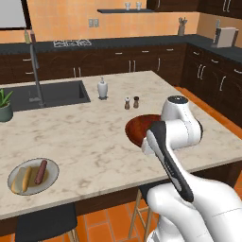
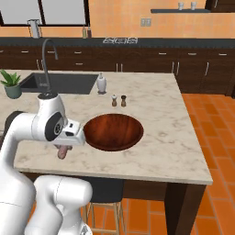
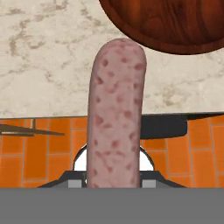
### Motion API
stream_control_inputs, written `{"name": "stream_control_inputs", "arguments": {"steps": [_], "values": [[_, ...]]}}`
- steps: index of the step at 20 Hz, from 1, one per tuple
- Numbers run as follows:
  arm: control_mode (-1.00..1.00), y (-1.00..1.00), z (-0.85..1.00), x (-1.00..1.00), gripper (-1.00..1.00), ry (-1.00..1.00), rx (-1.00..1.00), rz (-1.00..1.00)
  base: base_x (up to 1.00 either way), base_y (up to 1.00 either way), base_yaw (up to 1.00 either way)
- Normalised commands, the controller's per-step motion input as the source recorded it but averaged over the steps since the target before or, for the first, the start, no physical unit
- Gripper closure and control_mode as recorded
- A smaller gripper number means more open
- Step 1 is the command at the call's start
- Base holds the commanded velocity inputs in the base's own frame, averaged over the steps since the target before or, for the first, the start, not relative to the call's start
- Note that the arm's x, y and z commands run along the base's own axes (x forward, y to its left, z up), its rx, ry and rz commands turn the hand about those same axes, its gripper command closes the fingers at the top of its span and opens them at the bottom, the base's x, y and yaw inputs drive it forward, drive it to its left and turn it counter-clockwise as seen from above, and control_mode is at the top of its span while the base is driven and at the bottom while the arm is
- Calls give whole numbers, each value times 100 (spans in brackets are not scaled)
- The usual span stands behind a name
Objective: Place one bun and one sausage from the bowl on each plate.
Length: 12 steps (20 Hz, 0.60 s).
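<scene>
A speckled pink sausage [image 3: 116, 113] is held clamped in the gripper [image 3: 114, 177], its long axis pointing toward the brown wooden bowl [image 3: 175, 26] just ahead

Home kitchen: marble-look island counter [image 1: 94, 142] w/ inset sink [image 1: 47, 94] & tall faucet [image 1: 35, 71], dark wood cabinets [image 1: 142, 61] along orange walls, gas hob [image 1: 72, 43] at back, salt & pepper shakers [image 1: 131, 102], soap dispenser [image 1: 102, 89], potted plant [image 1: 4, 106], stools [image 1: 45, 224] on orange tile floor.
</scene>
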Motion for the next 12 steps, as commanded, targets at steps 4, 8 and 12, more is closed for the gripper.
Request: {"name": "stream_control_inputs", "arguments": {"steps": [4,8,12], "values": [[-100,10,-8,-5,100,0,0,0,0,0,0],[100,0,0,0,100,0,0,0,-51,95,0],[100,0,0,0,100,0,0,0,-46,100,0]]}}
